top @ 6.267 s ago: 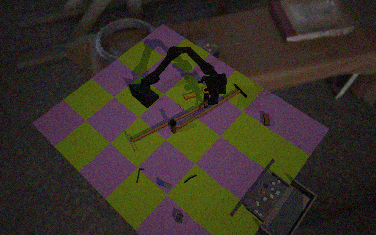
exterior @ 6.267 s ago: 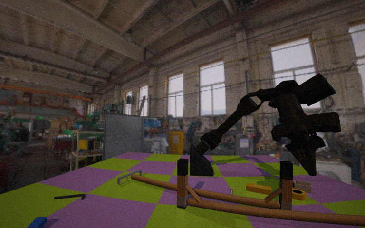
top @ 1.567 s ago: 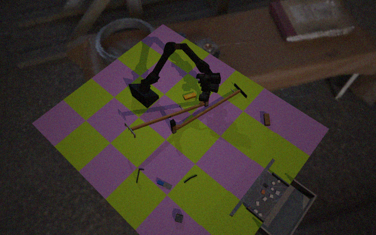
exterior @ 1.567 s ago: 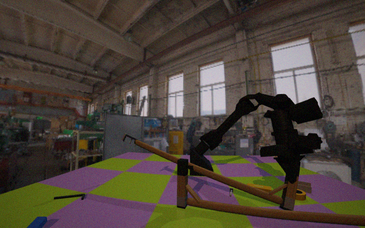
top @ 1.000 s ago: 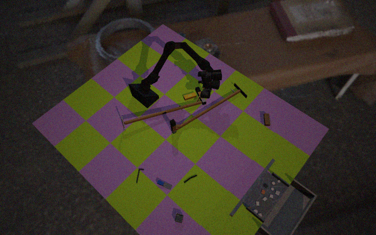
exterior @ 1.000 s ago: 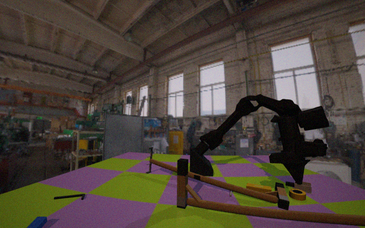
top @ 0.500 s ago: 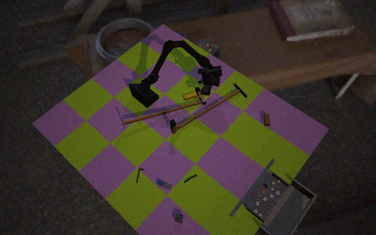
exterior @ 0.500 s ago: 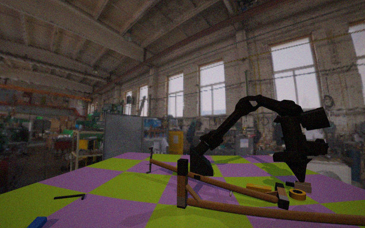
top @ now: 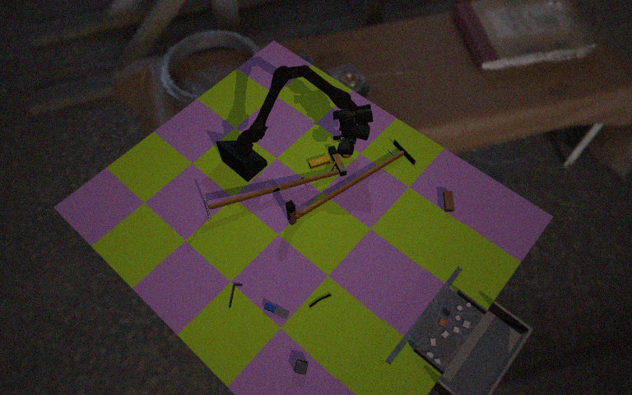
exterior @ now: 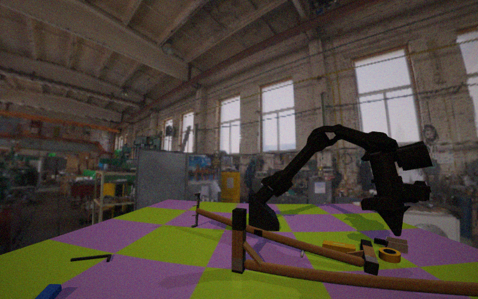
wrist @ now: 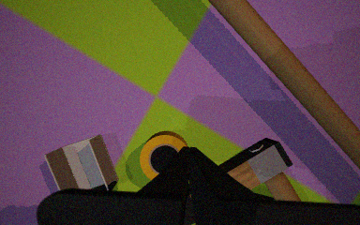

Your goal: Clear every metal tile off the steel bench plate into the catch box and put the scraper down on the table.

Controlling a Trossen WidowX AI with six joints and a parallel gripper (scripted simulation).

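The gripper [exterior: 396,230] hangs in the air above the checkered table [top: 419,223], its jaws closed on nothing. In the wrist view the fingers meet in a dark wedge, and directly below them sits a yellow tape roll [wrist: 159,152] on a green square.

Two long wooden-handled tools lie on the table near the gripper. One scraper [top: 275,188] runs from a thin metal blade at its far left end to a dark-capped cross handle [top: 337,160] that lies just beside the tape roll; in the exterior view this handle end [exterior: 368,260] rests on the table below and in front of the gripper. The other long tool [top: 346,183] lies just beside the first, with a black bar at one end and a dark block at the other, and the two shafts angle apart toward the left. An orange block [top: 318,160] lies next to the cross handle, and a small striped block [wrist: 80,161] sits on a purple square just beside the tape roll.

The steel plate [top: 421,332] sits at the table's edge, well apart from the gripper, with small pale tiles [top: 444,333] scattered over it. The grey box [top: 505,346] adjoins the plate on the side away from the arm.

Near the table's front edge lie a hex key [top: 233,293], a blue block [top: 269,307] and a short black curved piece [top: 320,299].
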